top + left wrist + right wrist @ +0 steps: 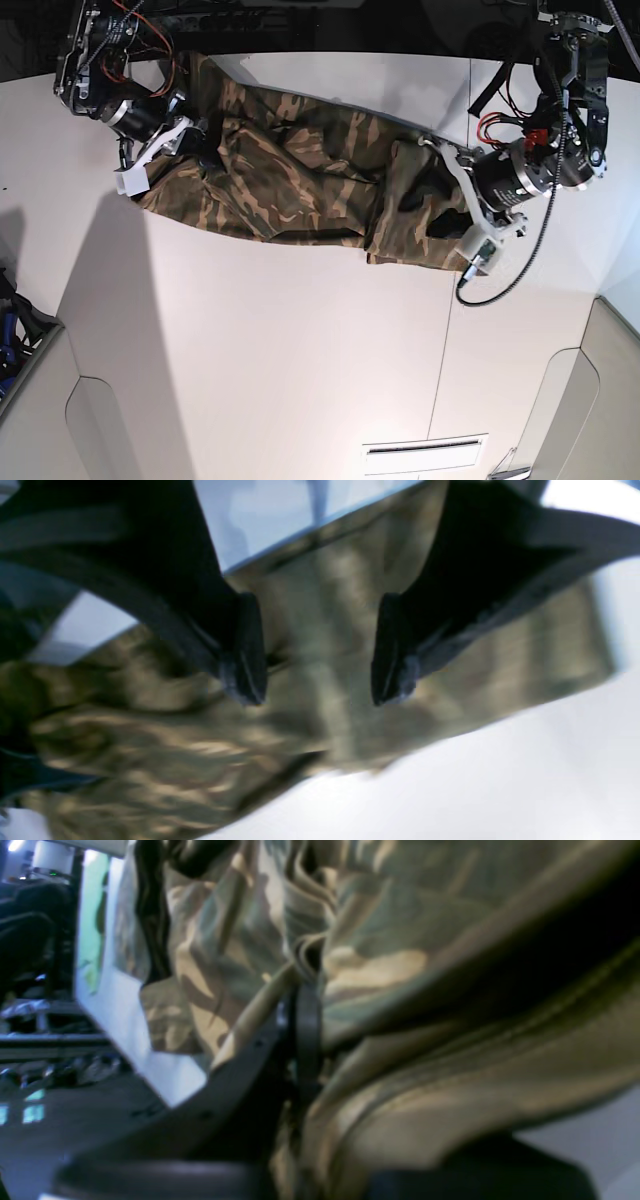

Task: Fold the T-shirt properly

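Observation:
The camouflage T-shirt lies stretched and rumpled across the far part of the white table. My left gripper is over the shirt's right end. In the left wrist view it is open, its dark fingertips spread just above the folded cloth, holding nothing. My right gripper is at the shirt's left end. In the right wrist view it is shut on bunched cloth, which drapes over it and hides one finger.
The table's far edge runs just behind the shirt. A seam crosses the table at the right. A vent slot sits at the front. Cables hang by the left arm. Rounded cut-outs mark the front corners.

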Controlling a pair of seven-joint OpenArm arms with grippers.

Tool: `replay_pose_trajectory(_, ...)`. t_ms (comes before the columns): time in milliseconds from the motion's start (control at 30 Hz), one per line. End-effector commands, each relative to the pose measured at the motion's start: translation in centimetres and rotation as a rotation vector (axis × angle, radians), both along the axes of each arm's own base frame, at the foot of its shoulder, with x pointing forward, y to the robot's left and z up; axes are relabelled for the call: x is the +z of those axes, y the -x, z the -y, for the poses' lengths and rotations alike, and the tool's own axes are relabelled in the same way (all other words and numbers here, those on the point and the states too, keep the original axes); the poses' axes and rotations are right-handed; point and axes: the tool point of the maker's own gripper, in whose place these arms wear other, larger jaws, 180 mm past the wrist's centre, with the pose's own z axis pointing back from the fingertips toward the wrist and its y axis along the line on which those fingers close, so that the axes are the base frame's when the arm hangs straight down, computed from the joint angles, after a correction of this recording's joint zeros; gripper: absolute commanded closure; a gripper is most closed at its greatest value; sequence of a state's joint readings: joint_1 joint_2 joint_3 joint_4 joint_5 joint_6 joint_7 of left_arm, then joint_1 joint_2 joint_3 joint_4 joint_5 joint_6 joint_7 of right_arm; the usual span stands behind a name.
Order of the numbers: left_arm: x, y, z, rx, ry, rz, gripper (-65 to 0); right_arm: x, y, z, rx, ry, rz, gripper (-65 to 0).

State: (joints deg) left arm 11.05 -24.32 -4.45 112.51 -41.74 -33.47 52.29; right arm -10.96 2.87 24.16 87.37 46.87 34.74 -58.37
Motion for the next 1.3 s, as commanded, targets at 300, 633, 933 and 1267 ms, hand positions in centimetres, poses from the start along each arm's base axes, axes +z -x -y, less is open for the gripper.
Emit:
replay_pose_trajectory(300,0.9,0.2,-5.0,0.136,-0.031,0.023,-36.5,6.0,-3.5,15.8,-0.158,0.248,0.125,0.0)
replay_pose_trajectory(633,-1.1,3.9,-2.9,0.110,0.086,-0.093,-36.5,13.6,-9.5,15.2,-0.105,0.282,0.341,0.0)
replay_pose_trajectory(933,-1.9,4.1,-3.2,0.120,0.091,-0.120,-36.5,16.3,-10.7,-3.1,0.208,0.236,0.515,0.0)
replay_pose_trajectory(1267,-2.2,4.3,-3.2,0.121,0.089,-0.132,-36.5,11.3,-7.9,-17.0,0.603,0.505,0.552,-29.6)
